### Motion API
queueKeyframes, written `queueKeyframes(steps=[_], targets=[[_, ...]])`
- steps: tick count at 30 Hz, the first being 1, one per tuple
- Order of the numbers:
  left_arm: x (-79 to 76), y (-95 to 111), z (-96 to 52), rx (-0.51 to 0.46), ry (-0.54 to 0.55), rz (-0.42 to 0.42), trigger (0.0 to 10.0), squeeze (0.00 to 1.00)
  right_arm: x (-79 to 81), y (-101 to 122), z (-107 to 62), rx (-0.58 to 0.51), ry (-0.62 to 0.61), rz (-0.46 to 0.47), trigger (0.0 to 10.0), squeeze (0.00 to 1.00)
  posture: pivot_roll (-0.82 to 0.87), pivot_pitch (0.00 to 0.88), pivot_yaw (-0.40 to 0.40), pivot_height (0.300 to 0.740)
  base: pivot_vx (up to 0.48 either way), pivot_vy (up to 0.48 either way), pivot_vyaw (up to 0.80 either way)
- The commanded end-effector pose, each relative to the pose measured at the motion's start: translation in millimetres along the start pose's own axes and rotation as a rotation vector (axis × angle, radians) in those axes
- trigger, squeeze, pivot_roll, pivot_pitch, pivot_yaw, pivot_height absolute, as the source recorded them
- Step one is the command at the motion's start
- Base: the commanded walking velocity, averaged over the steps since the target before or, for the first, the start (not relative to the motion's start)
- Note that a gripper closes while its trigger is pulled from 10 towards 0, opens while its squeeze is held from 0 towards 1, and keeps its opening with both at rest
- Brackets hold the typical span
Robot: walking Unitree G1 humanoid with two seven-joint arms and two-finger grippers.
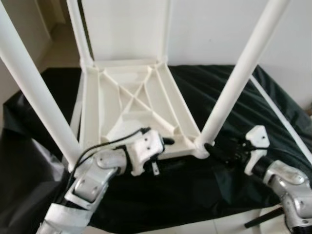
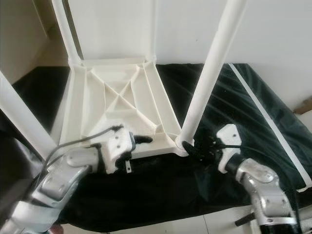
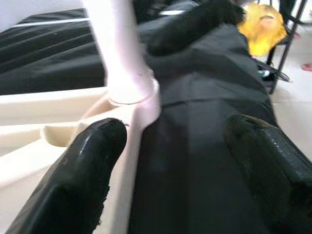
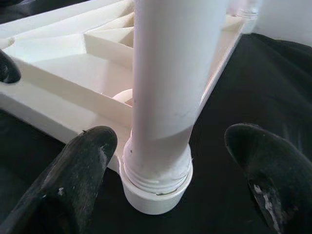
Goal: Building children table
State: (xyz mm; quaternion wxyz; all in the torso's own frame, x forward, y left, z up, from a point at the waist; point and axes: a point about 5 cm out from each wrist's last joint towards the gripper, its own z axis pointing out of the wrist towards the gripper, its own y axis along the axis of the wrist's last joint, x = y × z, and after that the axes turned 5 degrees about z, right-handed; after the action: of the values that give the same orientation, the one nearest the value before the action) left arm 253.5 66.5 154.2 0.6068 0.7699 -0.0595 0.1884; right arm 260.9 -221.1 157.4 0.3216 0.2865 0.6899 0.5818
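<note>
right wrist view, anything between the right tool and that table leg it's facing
Nothing visible. The right tool is open, and the white table leg stands in its corner socket between the two black fingers, with bare gaps on both sides.

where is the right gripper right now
In the left eye view, the right gripper sits low on the robot's right, open at the base of the near-right table leg, where it meets the upturned white tabletop on the black cloth.

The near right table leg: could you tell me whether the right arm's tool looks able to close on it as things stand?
Probably yes: the right tool is open, its fingers either side of the leg near its socket, nothing between.
</note>
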Motion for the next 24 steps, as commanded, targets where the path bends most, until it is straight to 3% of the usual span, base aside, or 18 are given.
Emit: queueKeyframes(steps=[1, 4, 10, 18, 19, 21, 22, 24], targets=[[-6.4, 1.9, 2.2, -0.016, -0.052, -0.001, 10.0, 0.00, -5.1, 1.4, 1.6, 0.010, 0.024, -0.034, 10.0, 0.00, -0.03, 0.000, -0.037, 0.740, 0.000, 0.000, 0.00], [-7.7, 8.2, 6.2, -0.056, -0.022, -0.035, 10.0, 0.00, -13.8, 6.3, 13.3, 0.007, 0.035, -0.047, 10.0, 0.00, -0.02, 0.000, -0.031, 0.740, 0.000, 0.000, 0.00], [-8.8, 10.2, 8.8, -0.087, -0.017, -0.081, 10.0, 0.00, -13.2, 2.5, 31.6, 0.026, 0.095, -0.063, 10.0, 0.00, 0.00, 0.000, -0.019, 0.740, 0.000, 0.000, 0.00], [-6.7, 10.0, 5.2, -0.079, 0.010, -0.074, 10.0, 0.00, -17.2, -2.6, 48.2, 0.038, 0.151, -0.039, 9.5, 0.00, 0.02, 0.000, -0.028, 0.740, 0.000, 0.000, 0.00], [-4.5, 11.3, 5.3, -0.088, 0.023, -0.082, 10.0, 0.00, -17.9, -1.7, 50.6, 0.029, 0.152, -0.032, 1.8, 0.00, 0.03, 0.000, -0.040, 0.740, 0.000, 0.000, 0.00], [-4.5, 11.3, 5.3, -0.088, 0.023, -0.082, 10.0, 0.00, -17.9, -1.7, 50.6, 0.029, 0.152, -0.032, 1.8, 0.00, 0.03, 0.000, -0.040, 0.740, 0.000, 0.000, 0.00], [-2.3, 12.8, 5.8, -0.097, 0.039, -0.089, 10.0, 0.00, -18.7, -1.7, 52.2, 0.025, 0.153, -0.031, 0.0, 0.00, 0.03, 0.000, -0.042, 0.740, 0.000, 0.000, 0.00], [-1.8, 12.5, 6.7, -0.101, 0.049, -0.094, 10.0, 0.00, -20.0, -3.2, 51.7, 0.026, 0.152, -0.030, 0.0, 0.00, 0.03, 0.000, -0.045, 0.740, 0.000, 0.000, 0.00]])
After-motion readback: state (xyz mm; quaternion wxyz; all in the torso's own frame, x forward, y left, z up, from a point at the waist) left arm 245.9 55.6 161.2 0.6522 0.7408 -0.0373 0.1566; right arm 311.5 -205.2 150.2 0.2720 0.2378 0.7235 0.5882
